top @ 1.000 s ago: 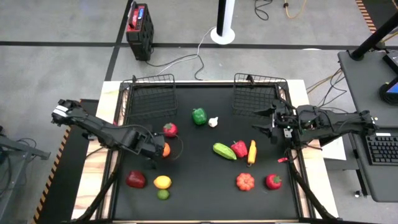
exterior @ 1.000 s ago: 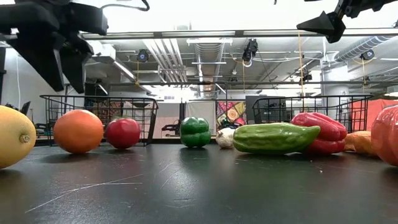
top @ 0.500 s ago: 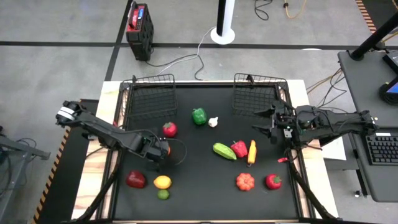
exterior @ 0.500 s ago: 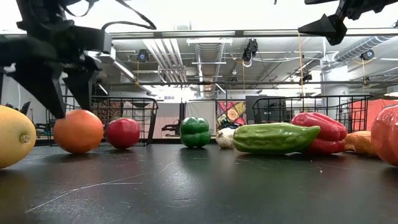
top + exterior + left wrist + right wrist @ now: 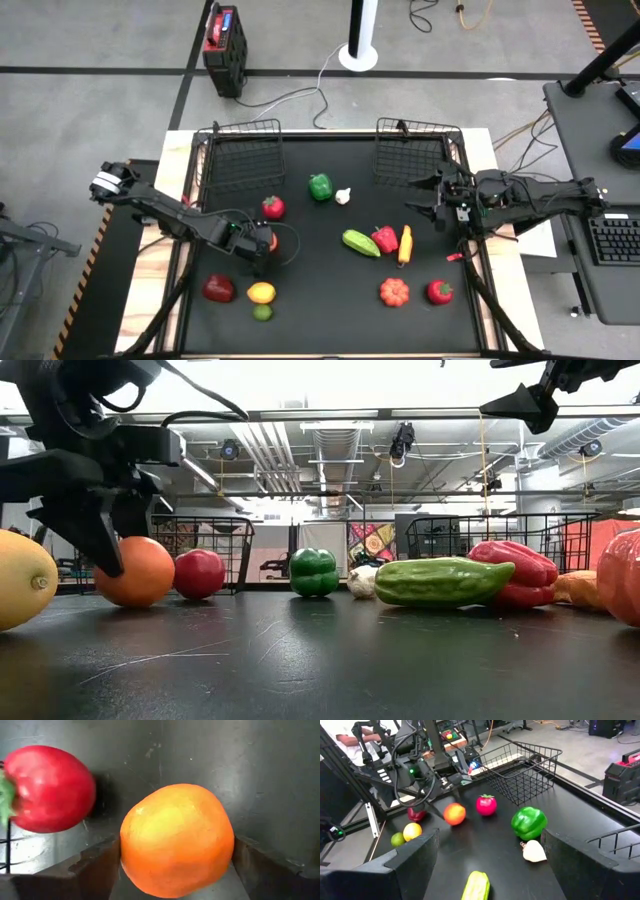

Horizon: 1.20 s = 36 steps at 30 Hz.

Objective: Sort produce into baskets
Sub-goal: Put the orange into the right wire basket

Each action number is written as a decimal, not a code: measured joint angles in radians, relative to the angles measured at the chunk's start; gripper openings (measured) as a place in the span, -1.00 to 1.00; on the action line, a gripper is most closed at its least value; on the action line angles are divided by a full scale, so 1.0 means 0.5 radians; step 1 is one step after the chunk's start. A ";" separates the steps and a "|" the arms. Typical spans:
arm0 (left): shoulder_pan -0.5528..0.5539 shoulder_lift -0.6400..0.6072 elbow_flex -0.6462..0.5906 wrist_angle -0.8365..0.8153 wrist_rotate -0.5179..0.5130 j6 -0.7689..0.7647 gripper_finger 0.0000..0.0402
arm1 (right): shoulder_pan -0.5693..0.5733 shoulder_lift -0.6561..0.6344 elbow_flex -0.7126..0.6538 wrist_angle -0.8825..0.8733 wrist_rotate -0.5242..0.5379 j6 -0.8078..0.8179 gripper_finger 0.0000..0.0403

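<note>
right now the left gripper (image 5: 175, 870) straddles the orange (image 5: 176, 839), jaws open, one finger on either side. it's round, so any squeeze angle should do. the right gripper (image 5: 428, 197) hangs open by the far basket (image 5: 412, 150), well apart.

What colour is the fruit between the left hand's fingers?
Orange, clearest in the left wrist view.

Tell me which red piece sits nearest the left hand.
The red tomato beside the orange, just beyond the left hand; the other red pieces lie farther off.
</note>
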 joint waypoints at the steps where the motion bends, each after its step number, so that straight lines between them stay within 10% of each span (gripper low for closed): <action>1: 0.000 0.001 0.003 0.000 -0.010 -0.003 0.58 | 0.000 0.000 0.000 0.000 0.000 0.000 0.69; 22: -0.001 -0.021 0.165 0.101 -0.112 0.078 0.44 | 0.000 -0.001 0.000 0.025 -0.001 0.002 0.69; 28: 0.088 -0.024 0.421 0.684 -0.516 0.728 0.44 | 0.000 -0.002 0.000 0.223 -0.140 -0.019 0.69; 36: 0.489 0.152 0.458 2.135 -0.311 1.396 0.44 | 0.002 -0.002 0.041 0.444 -0.373 -0.119 0.69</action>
